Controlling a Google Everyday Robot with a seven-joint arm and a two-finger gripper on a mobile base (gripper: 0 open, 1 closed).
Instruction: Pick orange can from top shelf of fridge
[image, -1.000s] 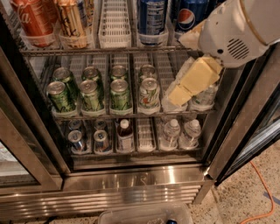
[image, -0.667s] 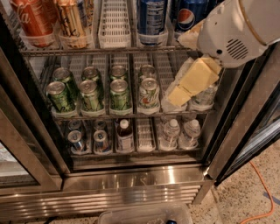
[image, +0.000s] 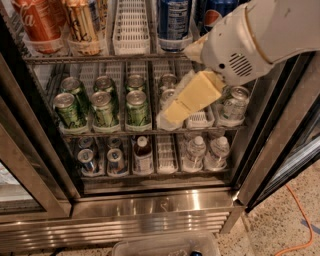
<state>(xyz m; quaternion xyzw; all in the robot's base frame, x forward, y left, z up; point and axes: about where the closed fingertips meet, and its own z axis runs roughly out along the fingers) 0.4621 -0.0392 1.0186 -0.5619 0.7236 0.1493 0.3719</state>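
Note:
The orange can (image: 82, 25) stands at the upper left on the top shelf (image: 100, 58) of the open fridge (image: 150, 210), next to a red Coca-Cola can (image: 37, 25). Only its lower part shows; its lid is cut off by the top edge. My gripper (image: 172, 112), yellowish on a white arm (image: 245, 50) coming in from the upper right, hangs in front of the middle shelf. It is well to the right of and below the orange can and holds nothing.
An empty white lane tray (image: 131, 25) and blue Pepsi cans (image: 172, 22) fill the rest of the top shelf. Green cans (image: 102, 107) stand on the middle rack, bottles (image: 195, 150) on the lowest. The dark door frame (image: 280, 130) stands right; a clear bin (image: 165, 245) lies on the floor.
My arm and gripper have moved a little to the left across the middle shelf. The cans have not moved.

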